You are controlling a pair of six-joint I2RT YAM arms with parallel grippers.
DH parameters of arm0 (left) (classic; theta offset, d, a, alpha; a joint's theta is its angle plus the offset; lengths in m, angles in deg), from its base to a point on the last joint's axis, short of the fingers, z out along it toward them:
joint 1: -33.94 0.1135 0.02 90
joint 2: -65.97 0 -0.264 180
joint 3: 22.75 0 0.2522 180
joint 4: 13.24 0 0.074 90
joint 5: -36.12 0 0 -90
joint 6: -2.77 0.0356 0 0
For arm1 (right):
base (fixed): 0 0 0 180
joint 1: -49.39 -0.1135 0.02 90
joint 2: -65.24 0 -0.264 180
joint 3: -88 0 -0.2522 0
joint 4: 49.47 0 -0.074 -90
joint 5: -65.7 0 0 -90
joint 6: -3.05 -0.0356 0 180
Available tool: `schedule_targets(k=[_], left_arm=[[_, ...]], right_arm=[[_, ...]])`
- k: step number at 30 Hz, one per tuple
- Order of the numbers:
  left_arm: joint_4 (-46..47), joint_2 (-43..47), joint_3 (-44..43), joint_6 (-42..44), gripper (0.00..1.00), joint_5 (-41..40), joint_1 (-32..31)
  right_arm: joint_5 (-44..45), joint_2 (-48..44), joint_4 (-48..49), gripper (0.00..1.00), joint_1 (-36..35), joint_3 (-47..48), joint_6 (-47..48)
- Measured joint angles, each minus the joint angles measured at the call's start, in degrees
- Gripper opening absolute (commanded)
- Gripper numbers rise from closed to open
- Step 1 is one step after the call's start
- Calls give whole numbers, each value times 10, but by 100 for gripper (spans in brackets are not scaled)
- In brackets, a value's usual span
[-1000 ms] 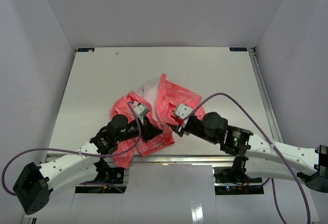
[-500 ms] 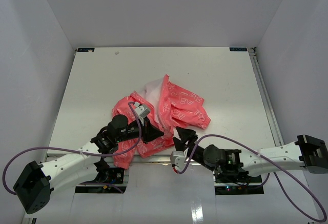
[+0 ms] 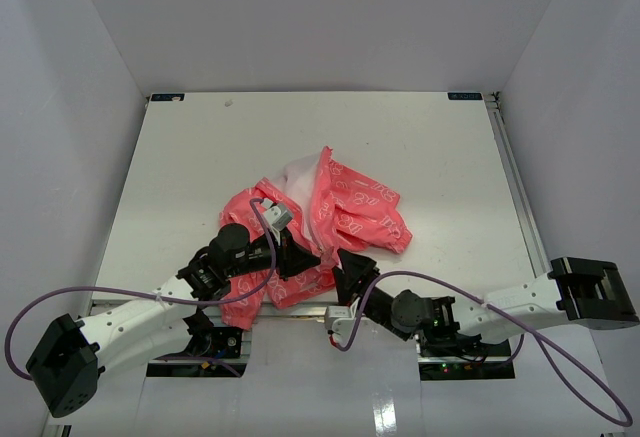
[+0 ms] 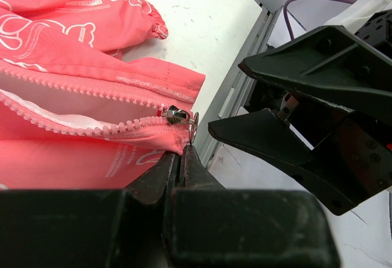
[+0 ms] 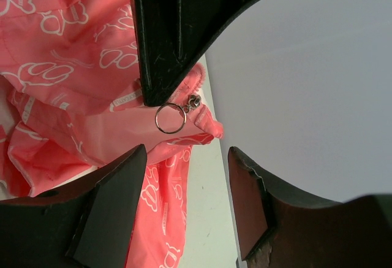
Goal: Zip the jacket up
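Fabric of the thin coral-pink jacket with white print (image 3: 345, 207), bunched at the near edge of the white table (image 3: 200, 137), should handle light, limp and slippery; take hold at the small metal ring pull (image 5: 170, 119). Left gripper (image 4: 182, 157) is clamped on the hem beside the silver zipper slider (image 4: 178, 115); right gripper (image 5: 187, 156) stands open, short of the ring. Only wrist views resolve the ring

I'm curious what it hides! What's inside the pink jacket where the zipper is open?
Between the two rows of zipper teeth on the jacket, you can see white lining. Farther inside, pink cloth covers everything, so I cannot tell.
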Motion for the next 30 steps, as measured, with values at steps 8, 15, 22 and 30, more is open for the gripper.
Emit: schedule_targets(k=[8,15,22,30], left_arm=[[-1,0,0,-3,0,3,0],[-3,4,0,-4,0,3,0],[-2,3,0,-4,0,5,0],[-2,4,0,-6,0,7,0]], right_arm=[[0,17,6,61,-9,1,1],[0,53,20,61,-9,5,6],[1,86,31,60,-8,25,21],[2,110,62,52,4,38,42]])
